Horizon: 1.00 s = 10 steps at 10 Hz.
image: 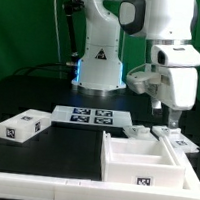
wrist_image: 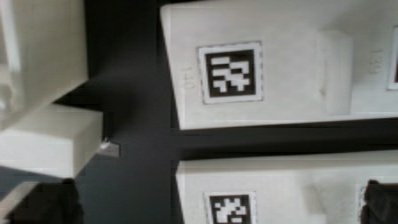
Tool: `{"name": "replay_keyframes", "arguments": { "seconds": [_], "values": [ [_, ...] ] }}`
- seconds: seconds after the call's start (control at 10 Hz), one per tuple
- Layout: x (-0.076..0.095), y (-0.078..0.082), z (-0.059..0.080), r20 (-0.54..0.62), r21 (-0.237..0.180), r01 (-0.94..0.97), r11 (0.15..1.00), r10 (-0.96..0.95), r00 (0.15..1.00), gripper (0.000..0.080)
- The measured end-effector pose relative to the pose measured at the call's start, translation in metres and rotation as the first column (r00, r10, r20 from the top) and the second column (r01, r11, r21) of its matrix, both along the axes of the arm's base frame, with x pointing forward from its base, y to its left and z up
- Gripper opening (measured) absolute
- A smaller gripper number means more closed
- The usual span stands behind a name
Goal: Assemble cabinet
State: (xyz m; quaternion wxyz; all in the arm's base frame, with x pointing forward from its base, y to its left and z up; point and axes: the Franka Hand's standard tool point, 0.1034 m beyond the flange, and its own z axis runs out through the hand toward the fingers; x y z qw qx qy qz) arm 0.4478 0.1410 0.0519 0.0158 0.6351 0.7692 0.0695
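Note:
The white cabinet frame [image: 131,160] with inner compartments stands at the front on the exterior view's right, a tag on its front wall. Behind it lie white tagged parts [image: 180,141]. My gripper [image: 169,120] hangs just above them. In the wrist view my gripper [wrist_image: 208,200] is open, its dark fingers [wrist_image: 32,202] far apart. One white tagged part [wrist_image: 294,195] lies below, between them. A second tagged white part [wrist_image: 267,70] lies beyond it. A small white drawer block [image: 20,127] with a tag lies apart at the exterior view's left.
The marker board [image: 89,115] lies flat in the middle of the black table, in front of the robot base [image: 97,62]. A corner of another white part [wrist_image: 45,135] shows beside the dark gap in the wrist view.

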Motion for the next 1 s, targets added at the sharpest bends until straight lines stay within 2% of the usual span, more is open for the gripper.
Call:
{"name": "replay_keyframes", "arguments": {
  "seconds": [0.2, 0.4, 0.7, 0.8, 0.9, 1.0],
  "values": [
    [-0.011, 0.011, -0.007, -0.018, 0.001, -0.020, 1.000, 0.020, 1.000, 0.0797],
    [-0.023, 0.020, -0.021, -0.052, 0.003, -0.041, 0.999, 0.041, 0.998, 0.0797],
    [-0.037, 0.024, -0.038, -0.076, 0.016, -0.034, 0.999, 0.035, 0.997, 0.0797],
    [-0.036, 0.025, -0.038, -0.076, 0.017, -0.028, 0.999, 0.029, 0.997, 0.0797],
    [-0.036, 0.024, -0.038, -0.077, 0.017, -0.026, 1.000, 0.028, 0.997, 0.0695],
    [-0.036, 0.024, -0.038, -0.078, 0.017, -0.026, 1.000, 0.027, 0.997, 0.0560]
  ]
}}
